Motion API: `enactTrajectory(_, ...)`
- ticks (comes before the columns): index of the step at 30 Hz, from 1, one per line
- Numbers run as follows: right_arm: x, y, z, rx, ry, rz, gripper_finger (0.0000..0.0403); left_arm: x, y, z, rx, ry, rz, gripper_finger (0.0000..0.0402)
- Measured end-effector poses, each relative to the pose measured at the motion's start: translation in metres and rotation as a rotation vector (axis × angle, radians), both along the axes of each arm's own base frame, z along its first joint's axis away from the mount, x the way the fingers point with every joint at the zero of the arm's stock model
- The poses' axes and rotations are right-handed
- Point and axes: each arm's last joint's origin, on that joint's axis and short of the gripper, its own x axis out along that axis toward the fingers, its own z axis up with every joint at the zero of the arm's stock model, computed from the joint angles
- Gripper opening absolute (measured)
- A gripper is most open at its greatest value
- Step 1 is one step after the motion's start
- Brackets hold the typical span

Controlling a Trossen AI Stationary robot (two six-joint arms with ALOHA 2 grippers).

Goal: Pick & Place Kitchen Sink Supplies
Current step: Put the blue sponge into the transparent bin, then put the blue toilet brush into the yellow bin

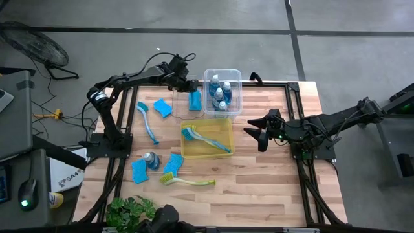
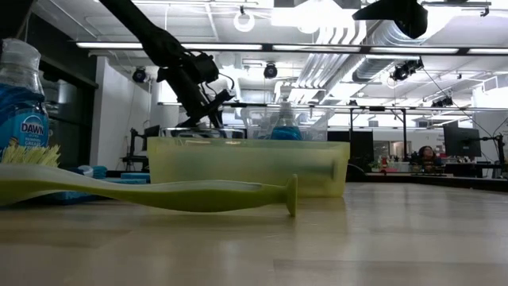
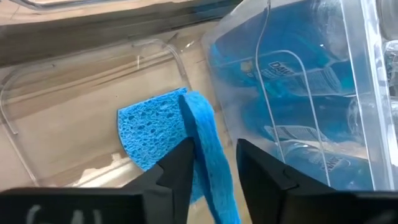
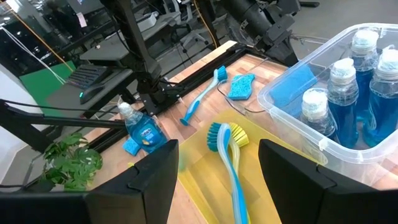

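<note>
Left claw [image 3: 211, 168], fingers parted, straddling an upright blue sponge [image 3: 208, 155] inside a clear bin [image 3: 93, 81], without visibly pinching it; bin of blue bottles [image 1: 220, 92] just beside. Right claw [image 1: 255, 133] spread, idle above the desk [image 1: 272, 188], yellow bin [image 1: 223, 123] with brushes [image 1: 206, 140] near it

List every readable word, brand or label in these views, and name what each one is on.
"DAWN": on the label of the bottle of blue liquid at the low view's left edge.
"DAW…", cut off: on a label of the bottles seen through the clear bin's wall in the left wrist view.
Label on the loose bottle in the right wrist view: too blurred to read.
White box beside the table: print too small to read.
</note>
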Motion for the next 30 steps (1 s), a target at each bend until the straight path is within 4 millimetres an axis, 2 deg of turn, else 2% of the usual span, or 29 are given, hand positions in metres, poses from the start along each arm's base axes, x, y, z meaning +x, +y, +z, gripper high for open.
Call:
enactTrajectory(6,0.0,0.0,0.0,0.004,0.001,0.001,0.0216,0.0,-0.001,0.0,-0.011,-0.01,-0.014,0.0145)
enactTrajectory(12,-0.001,0.0,-0.002,0.018,0.014,-0.002,0.0216,-0.001,-0.002,0.004,-0.016,-0.02,-0.024,0.0147)
enactTrajectory(21,-0.001,0.0,-0.002,0.026,0.012,-0.004,0.0216,-0.018,-0.014,0.035,0.08,0.023,0.016,0.0147)
enactTrajectory(30,-0.001,0.0,-0.002,0.027,0.012,-0.004,0.0216,-0.05,-0.041,0.072,0.152,0.122,0.031,0.0147)
